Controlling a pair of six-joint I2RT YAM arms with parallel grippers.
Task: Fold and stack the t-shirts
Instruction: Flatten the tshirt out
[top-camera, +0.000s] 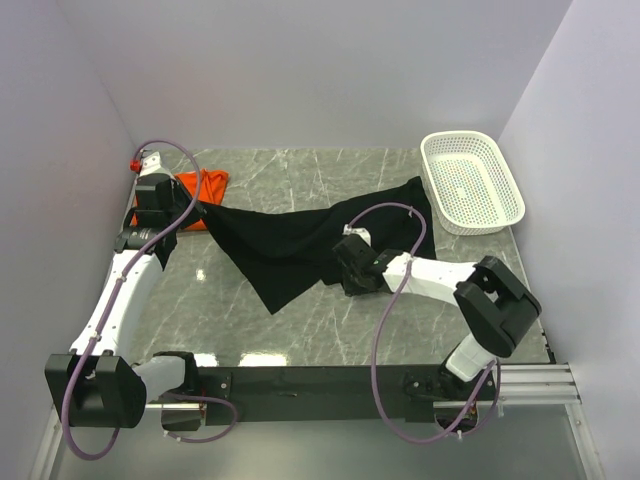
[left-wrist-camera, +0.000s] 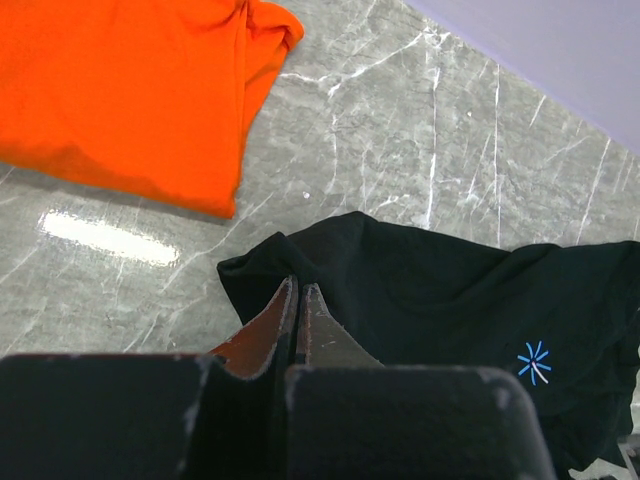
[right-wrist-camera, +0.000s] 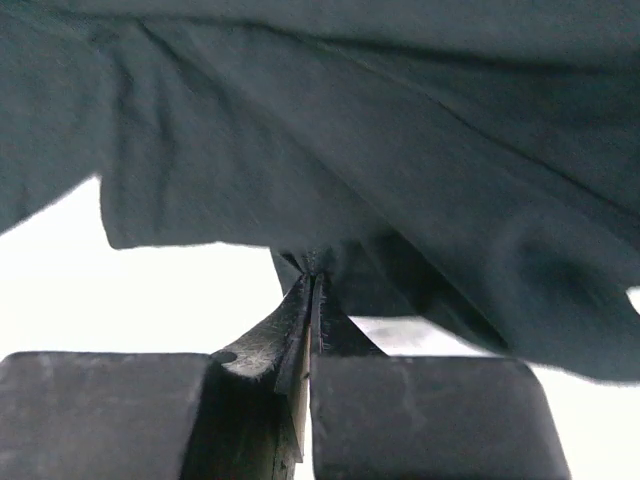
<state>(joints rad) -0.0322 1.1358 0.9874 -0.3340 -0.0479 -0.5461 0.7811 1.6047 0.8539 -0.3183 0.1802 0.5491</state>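
At the counter's far-left corner the orange shirt lies flat. Just beside it, the left fingers are pressed together on an edge of the black shirt. That shirt's long axis runs rightward across mid-counter toward the basket, and the right fingers pinch a fold at its near edge, so each arm has a grip.

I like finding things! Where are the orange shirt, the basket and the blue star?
orange shirt (left-wrist-camera: 130, 90), left wrist view, middle of cloth.
basket (top-camera: 508, 183), top view, its right rim.
blue star (left-wrist-camera: 534, 363), left wrist view, its centre.
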